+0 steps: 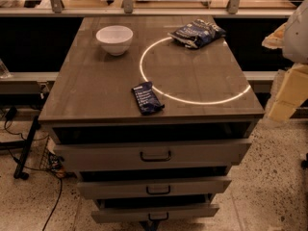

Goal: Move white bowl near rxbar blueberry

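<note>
The white bowl (114, 39) stands upright at the far left of the grey cabinet top (96, 90). The rxbar blueberry (147, 97), a small flat dark navy bar with white text, lies near the front edge, a little left of the middle. The bowl and the bar are well apart. My gripper (287, 93) is at the right edge of the view, beside and off the cabinet's right side, far from both the bowl and the bar. It holds nothing that I can see.
A larger wrinkly dark blue snack bag (197, 32) lies at the far right of the top. A bright ring of light (192, 100) falls across the surface. Three drawers (155, 154) below stand partly pulled out. A rail (144, 11) runs behind the cabinet.
</note>
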You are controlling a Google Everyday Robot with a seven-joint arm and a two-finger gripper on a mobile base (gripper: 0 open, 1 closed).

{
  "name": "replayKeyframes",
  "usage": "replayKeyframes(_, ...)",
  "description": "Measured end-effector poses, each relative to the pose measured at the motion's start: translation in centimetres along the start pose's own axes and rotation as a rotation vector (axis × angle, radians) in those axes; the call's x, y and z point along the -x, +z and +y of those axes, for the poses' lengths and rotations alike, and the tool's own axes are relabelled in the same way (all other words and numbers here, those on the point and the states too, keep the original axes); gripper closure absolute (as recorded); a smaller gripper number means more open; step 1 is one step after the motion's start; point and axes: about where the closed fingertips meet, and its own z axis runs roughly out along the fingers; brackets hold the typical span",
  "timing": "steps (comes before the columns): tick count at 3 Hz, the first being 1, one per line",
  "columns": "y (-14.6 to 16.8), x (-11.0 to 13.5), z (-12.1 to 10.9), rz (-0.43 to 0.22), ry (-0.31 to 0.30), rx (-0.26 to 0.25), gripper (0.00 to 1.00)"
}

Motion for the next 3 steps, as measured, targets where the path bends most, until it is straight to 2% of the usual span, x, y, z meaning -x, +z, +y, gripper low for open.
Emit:
replayKeyframes(1, 0.0, 0.0, 0.0, 0.000, 0.000, 0.000, 0.00)
replayKeyframes(2, 1.4, 2.0, -1.5, -0.055, -0.023, 0.001, 0.00)
replayKeyframes(3, 4.3, 7.3, -4.1, -0.161, -0.073, 0.006, 0.00)
